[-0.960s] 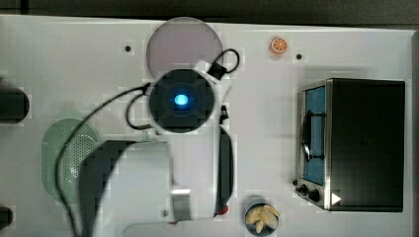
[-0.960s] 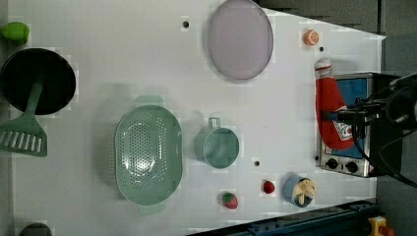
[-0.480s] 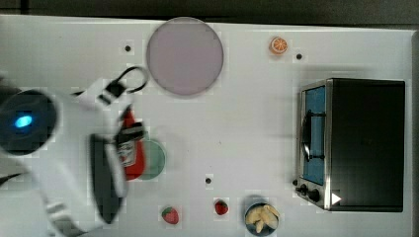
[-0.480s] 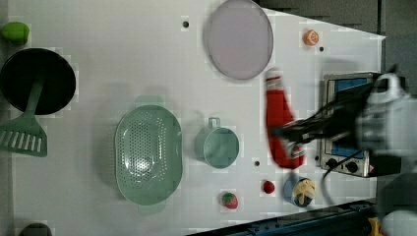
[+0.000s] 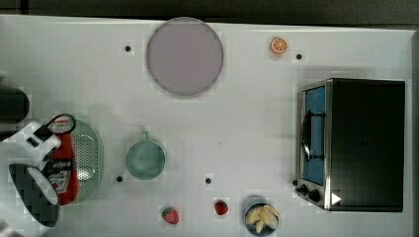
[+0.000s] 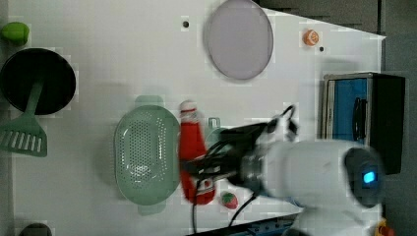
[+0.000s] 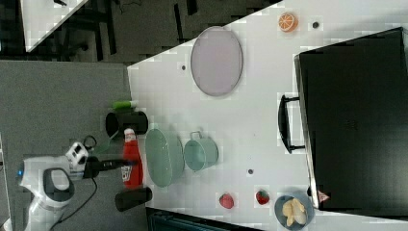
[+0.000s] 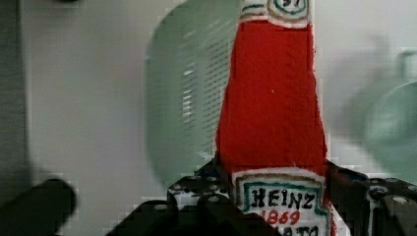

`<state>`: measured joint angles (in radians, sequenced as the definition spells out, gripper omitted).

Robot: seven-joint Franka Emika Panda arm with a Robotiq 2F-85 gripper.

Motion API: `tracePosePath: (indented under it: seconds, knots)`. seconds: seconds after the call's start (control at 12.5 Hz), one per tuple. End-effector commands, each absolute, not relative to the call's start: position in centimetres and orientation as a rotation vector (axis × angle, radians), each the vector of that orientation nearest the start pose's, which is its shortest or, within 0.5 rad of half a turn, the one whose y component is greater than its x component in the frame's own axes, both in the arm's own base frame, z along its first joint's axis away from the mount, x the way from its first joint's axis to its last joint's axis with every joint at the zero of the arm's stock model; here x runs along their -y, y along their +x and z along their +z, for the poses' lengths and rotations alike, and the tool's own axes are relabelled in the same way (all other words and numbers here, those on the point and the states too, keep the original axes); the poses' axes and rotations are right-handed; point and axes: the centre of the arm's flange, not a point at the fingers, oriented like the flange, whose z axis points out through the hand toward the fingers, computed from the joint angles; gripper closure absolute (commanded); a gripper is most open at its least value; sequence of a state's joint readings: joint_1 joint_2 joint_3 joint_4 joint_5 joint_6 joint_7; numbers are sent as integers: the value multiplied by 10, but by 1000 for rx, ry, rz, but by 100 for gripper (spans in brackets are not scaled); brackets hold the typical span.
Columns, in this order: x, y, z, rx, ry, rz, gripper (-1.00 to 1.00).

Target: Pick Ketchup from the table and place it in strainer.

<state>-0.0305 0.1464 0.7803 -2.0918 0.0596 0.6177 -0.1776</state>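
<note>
The Ketchup, a red bottle with a white label, hangs in the air with my gripper shut on its labelled lower half. In the top view it overlaps the left part of the pale green strainer. The left view shows the Ketchup just off the right rim of the strainer, held by the gripper. In the right view the Ketchup sits left of the strainer. From the wrist, the Ketchup lies over the strainer, clamped in the gripper.
A green cup stands right of the strainer in the top view, the lilac plate farther back. A toaster oven, orange slice, two strawberries, a snack bowl, a black bowl and a spatula are around.
The arm has swept the Ketchup from beside the oven across the table to the strainer, leftward in the top view. The gripper has stayed shut on it.
</note>
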Motion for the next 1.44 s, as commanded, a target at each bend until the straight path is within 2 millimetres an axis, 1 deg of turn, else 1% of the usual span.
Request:
tracePosePath:
  seconds: [0.08, 0.32, 0.4, 0.48, 0.56, 0.64, 0.72, 0.8, 0.88, 1.04, 1.12, 1.28, 1.36, 1.44]
  knots:
    - [-390, 410, 349, -108, -2998, 112, -20]
    - [-392, 404, 301, -69, -2976, 83, -20]
    - [-390, 402, 285, -68, -2968, 102, -29]
    - [-389, 400, 273, -76, -2954, 120, -50]
    - [-390, 401, 266, -87, -2935, 125, -72]
    - [-390, 402, 264, -92, -2921, 119, -94]
    - [-391, 405, 268, -95, -2910, 96, -100]
    - [-391, 409, 277, -104, -2906, 67, -100]
    - [-386, 418, 290, -137, -2901, 22, -100]
    - [-363, 443, 328, -218, -2889, -112, -100]
    - [-346, 459, 349, -270, -2879, -189, -100]
    - [-300, 493, 392, -417, -2857, -326, -100]
    - [-271, 507, 409, -505, -2870, -356, -100]
    - [-236, 520, 425, -607, -2897, -361, -100]
